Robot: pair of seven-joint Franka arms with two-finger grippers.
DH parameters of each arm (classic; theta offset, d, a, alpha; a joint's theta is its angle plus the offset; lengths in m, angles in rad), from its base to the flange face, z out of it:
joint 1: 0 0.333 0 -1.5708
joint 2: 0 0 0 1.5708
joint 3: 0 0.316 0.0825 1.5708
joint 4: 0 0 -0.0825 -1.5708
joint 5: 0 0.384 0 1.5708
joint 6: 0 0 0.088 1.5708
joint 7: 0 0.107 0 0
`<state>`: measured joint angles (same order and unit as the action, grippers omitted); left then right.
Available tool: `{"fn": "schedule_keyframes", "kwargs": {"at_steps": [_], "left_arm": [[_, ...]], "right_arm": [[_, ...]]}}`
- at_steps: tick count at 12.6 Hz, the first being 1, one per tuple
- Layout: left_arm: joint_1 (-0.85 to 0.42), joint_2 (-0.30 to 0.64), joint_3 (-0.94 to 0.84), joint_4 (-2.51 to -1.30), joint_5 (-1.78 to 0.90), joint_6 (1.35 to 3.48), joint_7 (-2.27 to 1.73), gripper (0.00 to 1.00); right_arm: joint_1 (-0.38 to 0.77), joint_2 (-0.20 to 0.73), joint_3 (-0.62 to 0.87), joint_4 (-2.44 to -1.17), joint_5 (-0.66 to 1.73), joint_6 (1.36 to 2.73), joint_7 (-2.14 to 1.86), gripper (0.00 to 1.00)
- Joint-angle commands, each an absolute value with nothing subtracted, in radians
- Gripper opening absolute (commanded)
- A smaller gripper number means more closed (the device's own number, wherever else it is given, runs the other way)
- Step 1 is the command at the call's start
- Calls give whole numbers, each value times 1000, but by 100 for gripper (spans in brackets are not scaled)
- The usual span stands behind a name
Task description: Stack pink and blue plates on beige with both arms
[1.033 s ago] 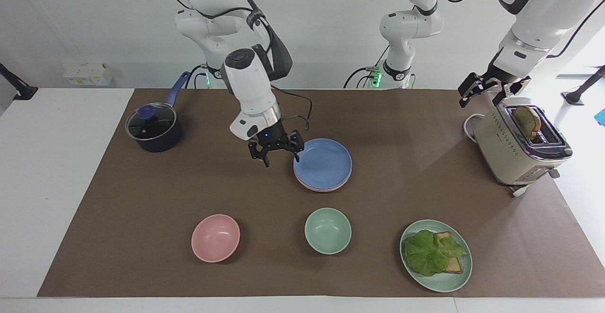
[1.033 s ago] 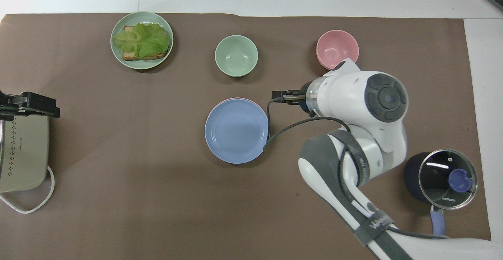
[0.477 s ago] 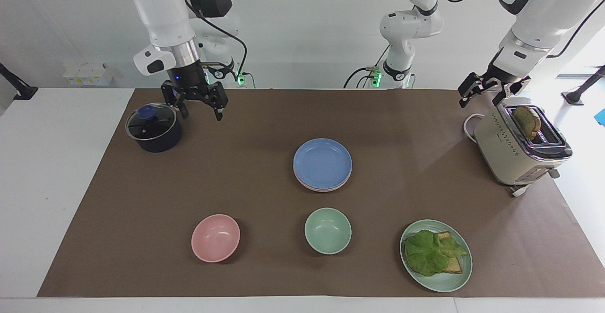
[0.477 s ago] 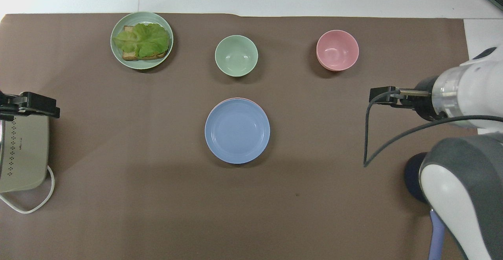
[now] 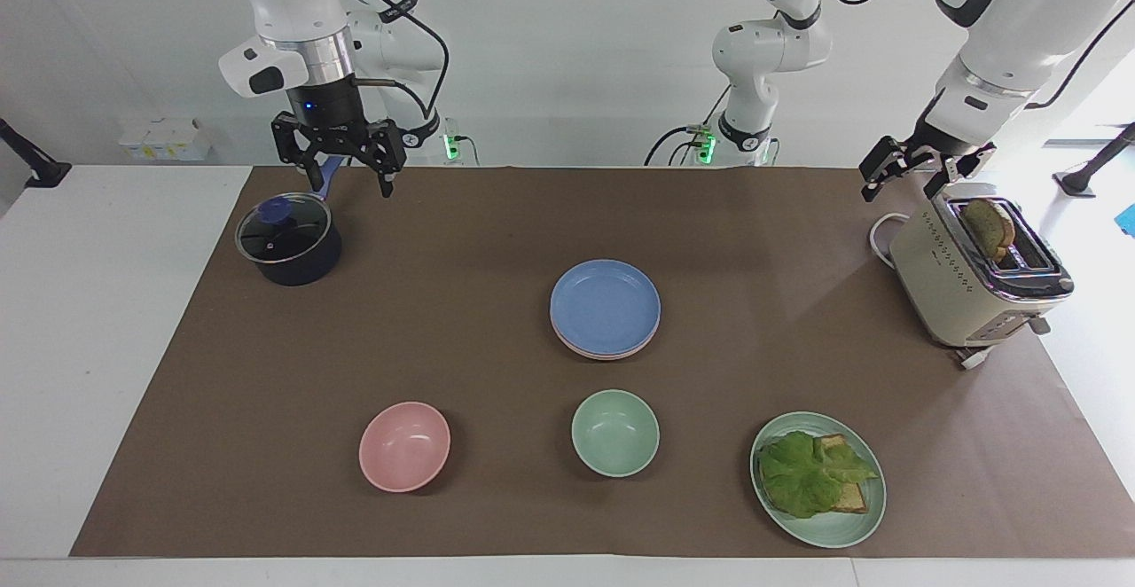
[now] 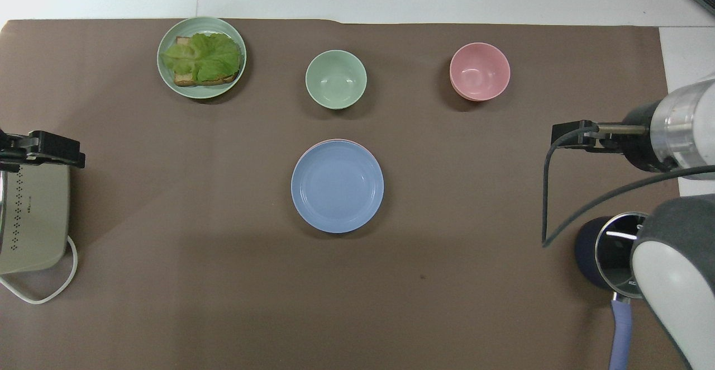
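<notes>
The blue plate (image 5: 606,303) (image 6: 337,185) lies on top of a stack in the middle of the brown mat. Under it only a thin rim of the pink plate (image 5: 606,355) (image 6: 310,146) shows. The beige plate is hidden under the stack. My right gripper (image 5: 348,181) (image 6: 570,135) hangs open and empty, high over the mat between the pot and the pink bowl at the right arm's end, well away from the plates. Open too, with nothing in it, my left gripper (image 5: 904,183) (image 6: 43,149) waits over the toaster's end farthest from the robots.
A dark pot (image 5: 288,246) (image 6: 592,252) with a glass lid sits at the right arm's end. A pink bowl (image 5: 404,446), a green bowl (image 5: 615,433) and a green plate (image 5: 856,529) with lettuce and bread lie farthest from the robots. A beige toaster (image 5: 958,290) holds toast.
My right gripper has left the blue plate's edge, risen and swung aside over the mat between the pot and the pink bowl. The plates have not moved. The left arm has stayed still.
</notes>
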<state>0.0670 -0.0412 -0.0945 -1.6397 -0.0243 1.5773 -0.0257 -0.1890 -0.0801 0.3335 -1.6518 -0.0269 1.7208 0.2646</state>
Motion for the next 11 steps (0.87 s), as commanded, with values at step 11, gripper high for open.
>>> {"fn": "schedule_keyframes", "kwargs": {"at_steps": [11], "left_arm": [[77,-41,-101,-1626,-12,1559,-15,100]], "right_arm": [[115,15,-15,-1440,-26,1471,212,100]]}}
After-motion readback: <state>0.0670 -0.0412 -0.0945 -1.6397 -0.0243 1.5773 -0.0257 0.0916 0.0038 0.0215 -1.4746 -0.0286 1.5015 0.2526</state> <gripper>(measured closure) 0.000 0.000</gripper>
